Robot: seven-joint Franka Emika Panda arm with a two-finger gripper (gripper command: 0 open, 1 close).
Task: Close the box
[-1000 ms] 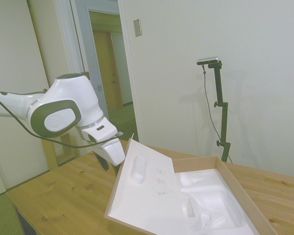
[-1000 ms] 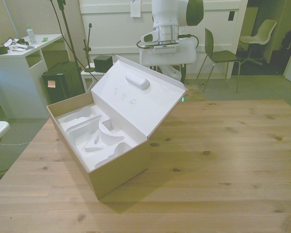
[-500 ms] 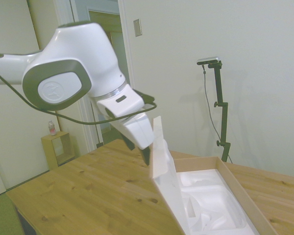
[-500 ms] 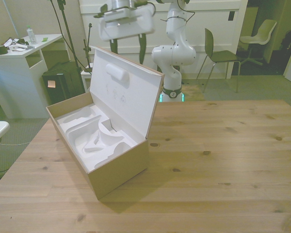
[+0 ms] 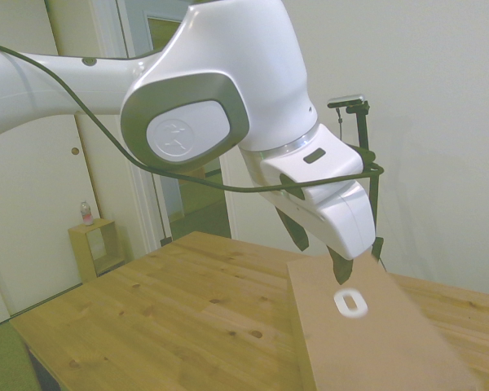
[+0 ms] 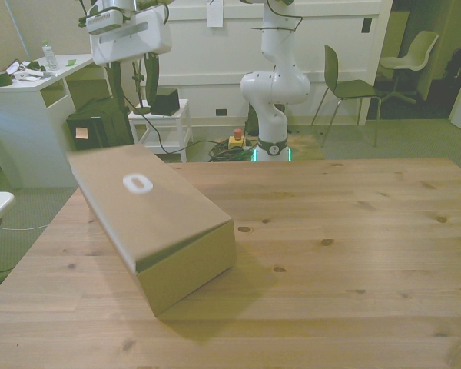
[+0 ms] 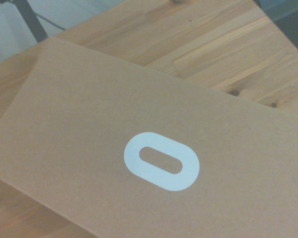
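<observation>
The brown cardboard box (image 6: 169,231) stands on the wooden table at the front view's left, its lid down over it and hiding the inside. The lid's far edge looks blurred. A white oval mark (image 6: 137,184) shows on the lid's outside, also seen in the side view as the oval mark (image 5: 350,303) and close up in the wrist view as the oval mark (image 7: 161,161). My gripper (image 6: 132,83) hangs open above the box's far end, clear of the lid, with nothing between its fingers. In the side view the gripper (image 5: 319,254) sits just above the box (image 5: 375,342).
The wooden table (image 6: 353,254) stretches bare to the front view's right of the box. Beyond the far edge stand a white desk (image 6: 31,92), a small white cart (image 6: 165,123) and a chair (image 6: 346,88).
The lid has swung from upright down onto the box, covering the white foam. The gripper has moved over the box toward the front view's left and is now above the lid.
</observation>
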